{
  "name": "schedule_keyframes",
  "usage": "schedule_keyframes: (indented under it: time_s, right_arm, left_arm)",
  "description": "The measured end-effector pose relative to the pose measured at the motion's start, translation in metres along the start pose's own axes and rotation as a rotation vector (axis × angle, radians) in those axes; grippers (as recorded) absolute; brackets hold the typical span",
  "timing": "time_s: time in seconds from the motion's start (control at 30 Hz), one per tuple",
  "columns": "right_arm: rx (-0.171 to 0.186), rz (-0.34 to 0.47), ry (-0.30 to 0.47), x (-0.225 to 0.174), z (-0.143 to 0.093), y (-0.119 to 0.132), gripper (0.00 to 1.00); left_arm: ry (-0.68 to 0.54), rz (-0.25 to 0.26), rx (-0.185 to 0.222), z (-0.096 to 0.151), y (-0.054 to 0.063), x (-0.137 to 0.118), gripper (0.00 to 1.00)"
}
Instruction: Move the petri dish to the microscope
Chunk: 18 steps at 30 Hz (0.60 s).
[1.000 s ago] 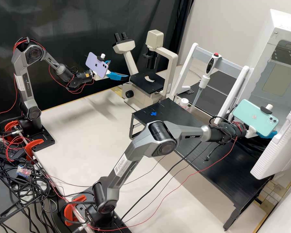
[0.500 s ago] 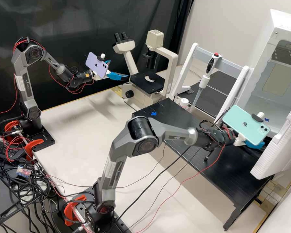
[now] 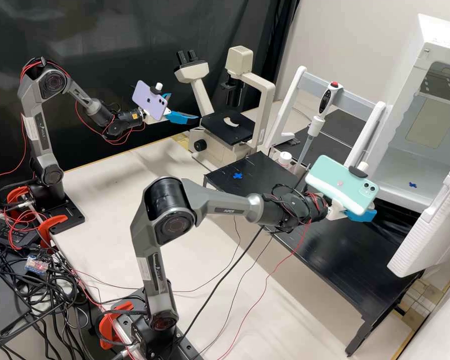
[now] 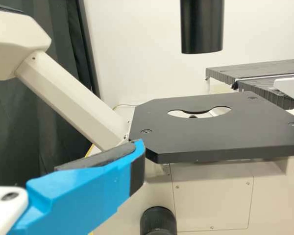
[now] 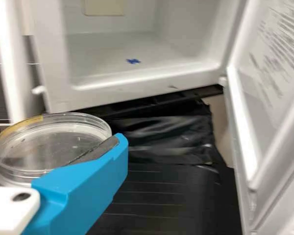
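One petri dish (image 5: 51, 144), in right gripper (image 3: 361, 215), now farther from cabinet (image 3: 411, 77)

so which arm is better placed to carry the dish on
Right, I'd say: its claw holds the dish. The left claw, though nearer the microscope, is open and away from the dish.

Bright light, soft shadows on the pale benchtop (image 3: 110, 200), faint glare on curtain (image 3: 110, 30).

Laboratory: binocular microscope (image 3: 228, 126), upright pipette (image 3: 316, 122) on stand (image 3: 297, 92), petri dish (image 5: 54, 142).
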Motion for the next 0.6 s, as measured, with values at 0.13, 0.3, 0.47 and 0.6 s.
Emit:
schedule_keyframes:
  time_s: [0.13, 0.3, 0.47, 0.6]
  right_arm:
    - [-0.022, -0.024, 0.038, -0.011, -0.012, -0.013, 0.0]
    - [-0.057, -0.061, 0.116, -0.023, -0.031, -0.027, 0.0]
    - [-0.082, -0.117, 0.244, -0.035, -0.057, -0.042, 0.0]
    - [-0.098, -0.168, 0.337, -0.04, -0.076, -0.054, 0.0]
  left_arm:
    - [0.0, 0.0, 0.0, 0.0, 0.0, 0.0, 1.0]
    - [0.0, 0.0, 0.0, 0.0, 0.0, 0.0, 1.0]
    - [0.0, 0.0, 0.0, 0.0, 0.0, 0.0, 1.0]
    - [0.0, 0.0, 0.0, 0.0, 0.0, 0.0, 1.0]
